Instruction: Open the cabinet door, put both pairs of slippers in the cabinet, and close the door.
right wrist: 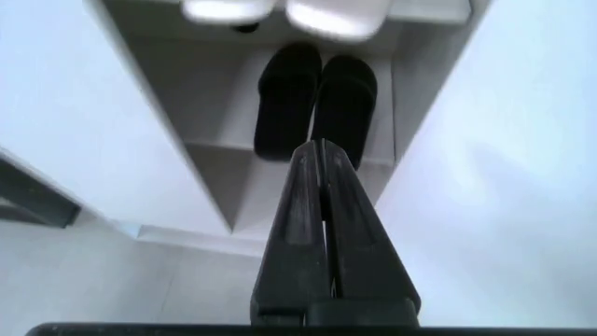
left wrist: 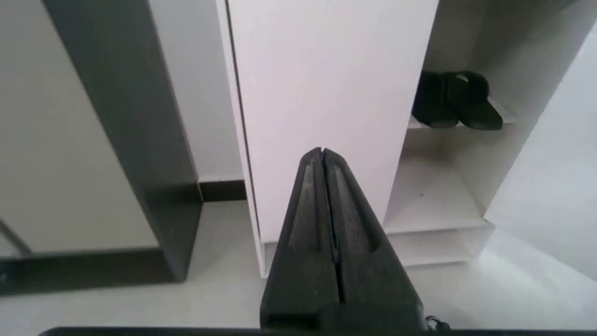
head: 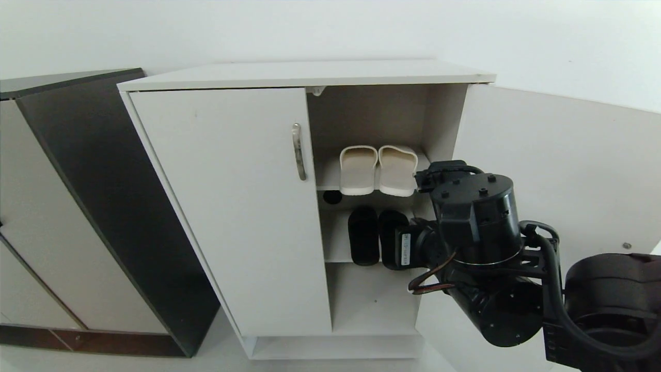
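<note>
Closest in, the right claw [right wrist: 324,147] is hanging just in front of the cabinet [head: 310,74], level with its middle shelf, fingers pressed flat together and gripping nothing. The left claw [left wrist: 322,152] is sitting further out, facing the cabinet's closed left door [head: 227,206], and it too is pinched tight and carrying nothing. Next out, the right door [head: 557,170] is standing swung wide to the right of the cabinet, so the closing step is looking like the one left to do. Inside the open half, the black slippers [head: 363,235] are lying side by side on the middle shelf, and the white slippers [head: 359,170] are lying side by side on the shelf above, so both pairs are looking stowed. Now the worry: the right arm is parked between the open door and the opening, so a door swung shut too early is likely going to clip the arm itself. The heels of both pairs are appearing to sit right at the front edges of their shelves, the white ones perhaps poking a little past, and a closing door could be nudging them, jamming on them or knocking one out. A claw that narrow is going to be pushing on a smooth flat panel, so it could be skating off the door rather than driving it. Furthest off, a dark cabinet [head: 103,181] is standing against the white one's left side.
</note>
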Robot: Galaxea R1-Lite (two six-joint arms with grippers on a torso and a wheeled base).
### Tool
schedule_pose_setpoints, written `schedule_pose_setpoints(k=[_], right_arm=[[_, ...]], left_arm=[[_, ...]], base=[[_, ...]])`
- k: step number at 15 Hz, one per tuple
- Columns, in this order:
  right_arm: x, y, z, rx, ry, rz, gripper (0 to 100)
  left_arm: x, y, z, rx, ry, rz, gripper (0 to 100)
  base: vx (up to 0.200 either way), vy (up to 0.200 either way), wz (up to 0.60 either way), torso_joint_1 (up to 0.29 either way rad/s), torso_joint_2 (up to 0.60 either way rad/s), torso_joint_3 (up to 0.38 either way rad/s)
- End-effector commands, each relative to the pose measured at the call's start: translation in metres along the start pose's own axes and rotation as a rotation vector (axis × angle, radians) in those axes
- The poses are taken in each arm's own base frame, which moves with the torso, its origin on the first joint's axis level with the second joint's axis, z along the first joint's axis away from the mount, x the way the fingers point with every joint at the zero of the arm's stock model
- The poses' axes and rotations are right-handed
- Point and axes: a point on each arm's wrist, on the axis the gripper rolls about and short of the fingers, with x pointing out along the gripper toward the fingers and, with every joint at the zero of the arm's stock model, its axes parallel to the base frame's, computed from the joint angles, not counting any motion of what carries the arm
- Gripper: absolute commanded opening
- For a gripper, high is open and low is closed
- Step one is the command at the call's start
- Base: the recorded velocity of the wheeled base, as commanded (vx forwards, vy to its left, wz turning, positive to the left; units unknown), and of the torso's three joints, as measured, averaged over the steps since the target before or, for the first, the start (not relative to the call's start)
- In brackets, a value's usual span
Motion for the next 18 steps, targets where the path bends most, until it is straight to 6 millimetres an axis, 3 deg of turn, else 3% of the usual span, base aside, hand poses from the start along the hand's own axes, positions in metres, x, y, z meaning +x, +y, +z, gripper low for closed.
schedule_pose_setpoints(k=[1, 13, 18], right_arm=[[0.0020, -0.0012, -0.0042, -0.002, 0.000, 0.002, 0], [0.0044, -0.0057, -0.0087, -0.022, 0.005, -0.010, 0], [0.0057, -0.0056, -0.0104, -0.026, 0.009, -0.013, 0]], left_arm=[[0.0001, 0.0000, 0.0002, 0.000, 0.000, 0.000, 0], [0.0001, 0.0000, 0.0002, -0.001, 0.000, 0.000, 0], [0.0001, 0.0000, 0.0002, -0.001, 0.000, 0.000, 0]], base=[[-0.200, 0.000, 0.00, 0.002, 0.01, 0.002], [-0.200, 0.000, 0.00, 0.003, 0.00, 0.002], [0.000, 0.000, 0.00, 0.000, 0.00, 0.000]])
